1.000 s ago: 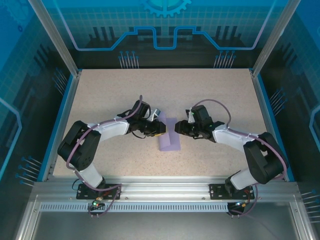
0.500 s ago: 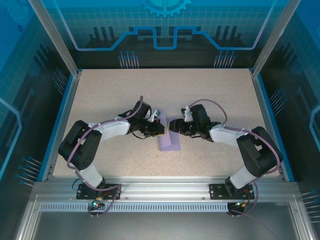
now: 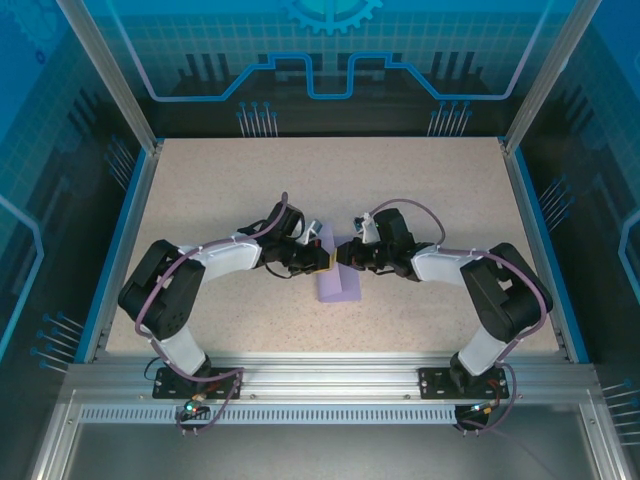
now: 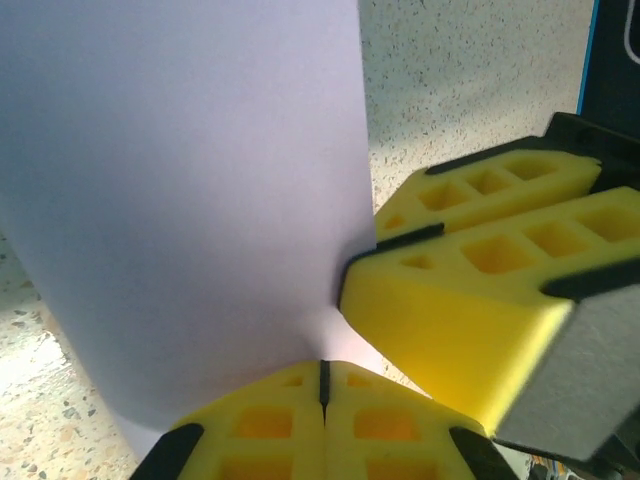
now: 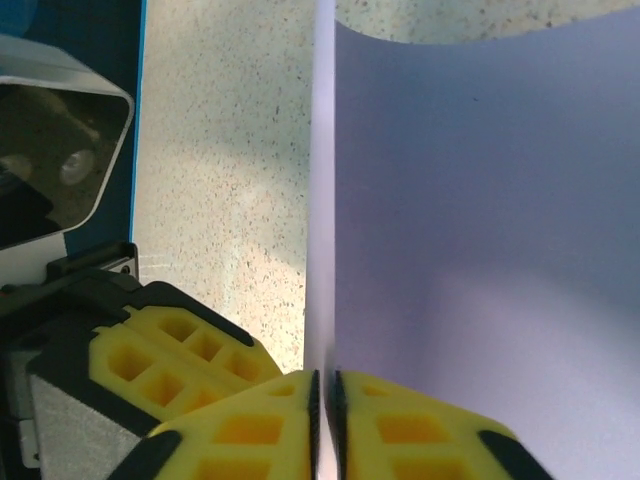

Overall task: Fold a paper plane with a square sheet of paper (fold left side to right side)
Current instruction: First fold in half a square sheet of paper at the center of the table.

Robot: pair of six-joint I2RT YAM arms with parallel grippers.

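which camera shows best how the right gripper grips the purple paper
The right wrist view: the right gripper is shut on the edge of the sheet of paper, seen close up. The left wrist view shows its fingers side-on against the sheet. The top external view shows both too small to judge the grip.

The square sheet of paper (image 3: 340, 288), pale lavender, is lying folded narrow; its far end is curving upward.

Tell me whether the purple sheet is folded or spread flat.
Folded: the sheet is a narrow strip, its raised edge pinched by the left hand and the right hand.
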